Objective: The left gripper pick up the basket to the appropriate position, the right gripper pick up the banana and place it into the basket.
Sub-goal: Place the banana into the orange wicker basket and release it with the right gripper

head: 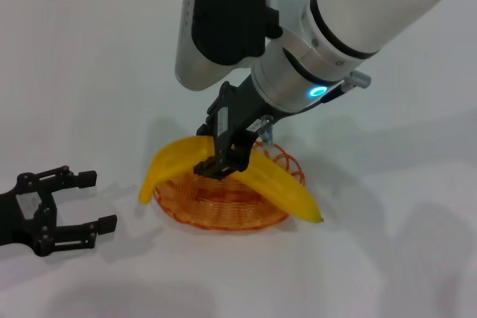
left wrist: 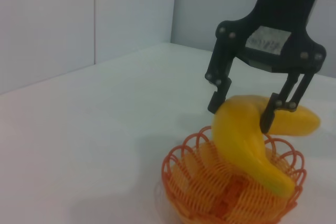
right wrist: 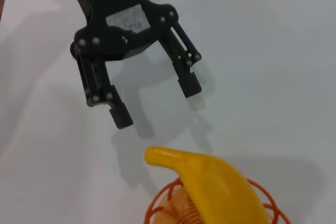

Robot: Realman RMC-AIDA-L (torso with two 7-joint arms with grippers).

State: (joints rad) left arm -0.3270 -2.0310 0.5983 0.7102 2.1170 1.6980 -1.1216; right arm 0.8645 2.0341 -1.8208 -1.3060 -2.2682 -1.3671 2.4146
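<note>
- Surface (head: 89,72): one white top, carries everything.
- Right gripper (head: 227,156): over the basket's middle, fingers either side of the banana's mid-section. From the left wrist view the fingers (left wrist: 218,100) are closed on it, so I read it as pinching, not spread; banana's weight looks to be on the fingers.
- Left gripper (head: 93,200): spread wide, holding nothing, low near the surface, off to the basket's left, apart from it.
- Banana (head: 287,188): one. Held over the basket, both ends past the rim, tip towards the left gripper.
- Basket (head: 223,217): one, orange wire, flat on the surface, approx centre of the head view.
- Step in hand, my judgement: placing the banana, still held; release/retreat comes next. Once it's let go, I'd lift the right gripper straight up, no sideways drag, fingers kept wide so a pad doesn't catch the peel or a rim loop & tip the banana out.
- Count: 2 grippers, 1 banana, 1 basket.
</note>
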